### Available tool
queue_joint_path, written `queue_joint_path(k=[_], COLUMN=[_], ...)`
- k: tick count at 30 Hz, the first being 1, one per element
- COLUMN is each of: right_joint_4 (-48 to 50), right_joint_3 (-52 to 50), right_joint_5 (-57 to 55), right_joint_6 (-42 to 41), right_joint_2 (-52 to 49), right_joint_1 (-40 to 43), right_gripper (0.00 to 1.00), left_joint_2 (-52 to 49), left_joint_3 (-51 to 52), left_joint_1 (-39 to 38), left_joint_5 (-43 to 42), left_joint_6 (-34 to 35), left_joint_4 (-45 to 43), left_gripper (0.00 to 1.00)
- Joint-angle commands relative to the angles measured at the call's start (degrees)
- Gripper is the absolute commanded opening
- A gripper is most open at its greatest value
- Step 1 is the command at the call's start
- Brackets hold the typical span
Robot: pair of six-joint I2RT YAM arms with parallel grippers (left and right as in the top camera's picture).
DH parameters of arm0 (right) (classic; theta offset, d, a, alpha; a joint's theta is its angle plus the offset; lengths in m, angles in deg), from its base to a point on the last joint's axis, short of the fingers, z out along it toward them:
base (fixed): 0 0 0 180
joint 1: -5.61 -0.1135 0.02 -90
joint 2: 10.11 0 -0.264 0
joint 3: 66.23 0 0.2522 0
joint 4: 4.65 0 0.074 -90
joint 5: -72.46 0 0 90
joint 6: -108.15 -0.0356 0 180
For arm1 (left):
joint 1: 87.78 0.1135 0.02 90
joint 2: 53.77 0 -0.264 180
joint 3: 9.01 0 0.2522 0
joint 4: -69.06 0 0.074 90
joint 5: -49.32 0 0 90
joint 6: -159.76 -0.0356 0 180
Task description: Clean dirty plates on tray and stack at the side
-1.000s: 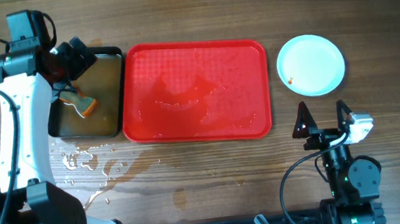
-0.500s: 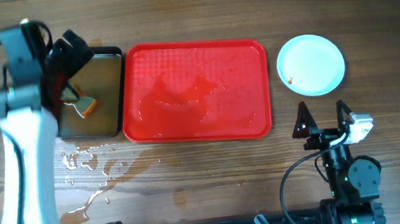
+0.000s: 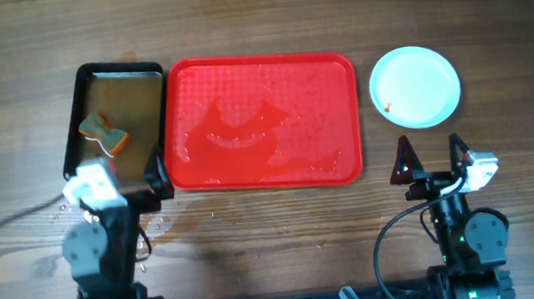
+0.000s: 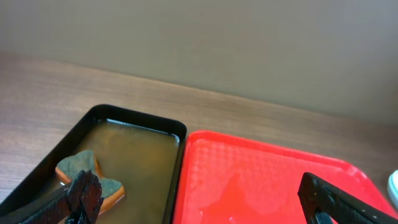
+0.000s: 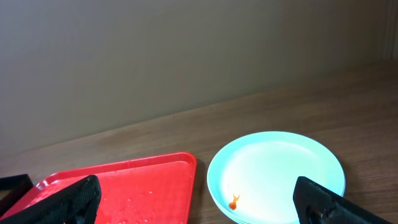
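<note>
The left gripper (image 3: 121,179) has pulled back from the black water tray (image 3: 122,67) left of the red tray (image 3: 260,72), leaving the sponge (image 3: 103,134) soaking there, and now hangs spread and empty. The plates (image 3: 415,86) sit stacked right of the bare tray. The right gripper (image 3: 432,158) is spread too. Washing looks finished, though an orange speck remains on top

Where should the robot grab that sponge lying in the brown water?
Likely the sponge at its narrow waist, coming straight down from above: it lies flat in the black tray, and its pinched middle looks the easiest part to close on.
</note>
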Motion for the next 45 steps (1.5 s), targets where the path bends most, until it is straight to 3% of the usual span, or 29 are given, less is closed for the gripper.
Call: queue_joint_path(k=[1,12,45], right_joint_4=[0.22,0.22,0.22], right_joint_3=[-0.15,-0.15,-0.15], right_joint_5=[0.04,0.02,0.02], right_joint_6=[-0.26,-0.28,-0.26], right_joint_2=[0.39,0.39,0.39], right_joint_1=[-0.33,-0.33,-0.33], right_gripper=[1.0,1.0,1.0], left_joint_2=[9.18,22.32,22.18], left_joint_3=[6.71,13.9,13.9], left_joint_1=[-0.22,-1.6,-3.26], left_joint_5=[-1.79,0.52,0.48], left_joint_6=[-4.52,-4.68,-4.66], left_joint_4=[-0.17,2.71,2.62], left_gripper=[1.0,1.0,1.0])
